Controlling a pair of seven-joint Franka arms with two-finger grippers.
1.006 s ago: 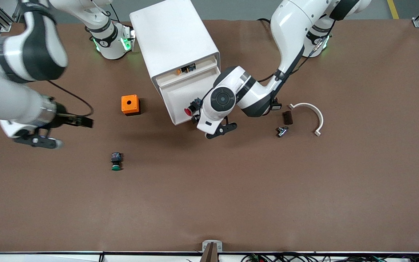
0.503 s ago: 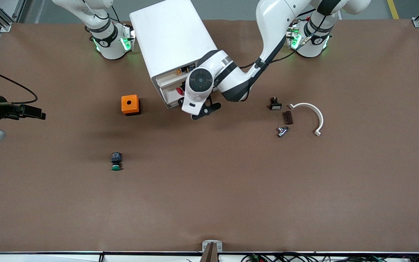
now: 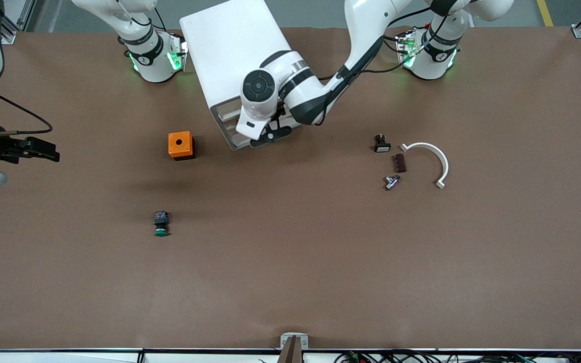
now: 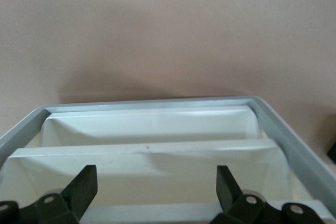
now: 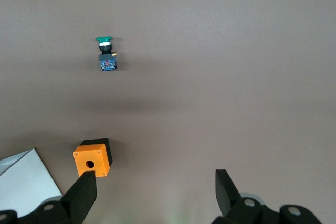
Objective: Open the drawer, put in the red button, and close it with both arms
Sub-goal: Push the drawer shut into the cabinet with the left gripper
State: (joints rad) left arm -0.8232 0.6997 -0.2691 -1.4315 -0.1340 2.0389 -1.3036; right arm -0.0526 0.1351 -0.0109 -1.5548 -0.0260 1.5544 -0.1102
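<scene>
The white cabinet [image 3: 235, 55] stands near the arms' bases. Its drawer [image 3: 227, 126] sits pushed in, nearly level with the cabinet's front. My left gripper [image 3: 269, 132] is against that front, and the wrist hides most of it. In the left wrist view the drawer's white front [image 4: 147, 153] lies just ahead of my open, empty left gripper [image 4: 155, 177]. The red button is hidden. My right gripper [image 3: 38, 150] is open and empty, up over the table's edge at the right arm's end; it also shows in the right wrist view [image 5: 155, 182].
An orange box with a hole [image 3: 180, 145] stands beside the cabinet toward the right arm's end. A green-capped button [image 3: 161, 224] lies nearer the camera. Toward the left arm's end lie a small black part [image 3: 381, 144], a brown piece [image 3: 399, 163], a metal piece [image 3: 391, 181] and a white curved piece [image 3: 434, 156].
My left gripper has moved toward the cabinet and the open drawer has slid in, taking the red button out of sight. My right arm has drawn back to its end of the table.
</scene>
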